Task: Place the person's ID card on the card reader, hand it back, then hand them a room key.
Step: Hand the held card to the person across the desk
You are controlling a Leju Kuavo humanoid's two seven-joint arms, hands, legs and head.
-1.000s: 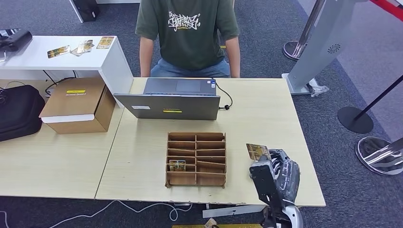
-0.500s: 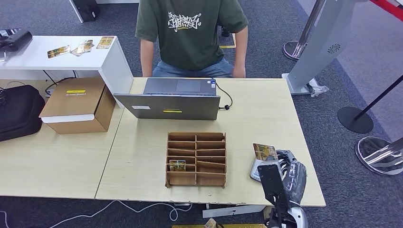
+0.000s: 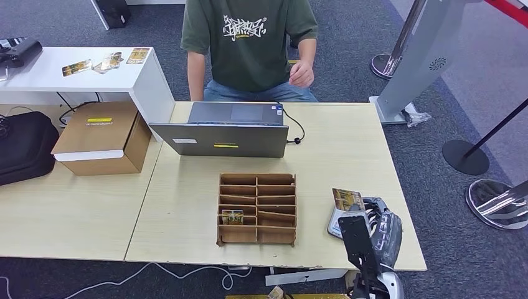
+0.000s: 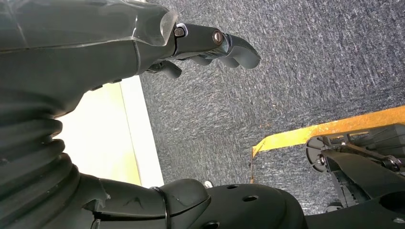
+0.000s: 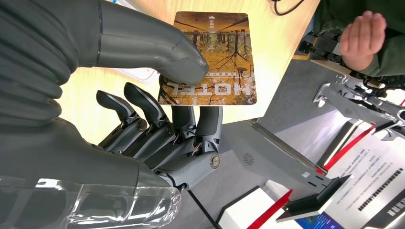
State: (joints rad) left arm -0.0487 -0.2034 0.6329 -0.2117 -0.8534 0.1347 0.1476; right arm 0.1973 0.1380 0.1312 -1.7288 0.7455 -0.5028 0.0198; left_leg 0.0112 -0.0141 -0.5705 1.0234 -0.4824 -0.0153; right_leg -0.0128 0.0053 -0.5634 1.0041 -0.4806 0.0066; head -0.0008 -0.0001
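From left to right: a wooden card rack (image 3: 256,208) sits mid-worktop (image 3: 348,143), and beside it the right hand (image 3: 372,227) pinches a hotel-printed card (image 3: 347,199) above the grey card reader (image 3: 337,222) — apparently presenting it.

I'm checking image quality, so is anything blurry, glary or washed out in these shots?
Head view: even light, sharp throughout. Right wrist view: the card in the right hand is crisp, its print upside down. Left wrist view: the pale surface beside the left hand is overexposed.

Pale wooden tables (image 3: 348,140) on grey carpet (image 3: 355,37).
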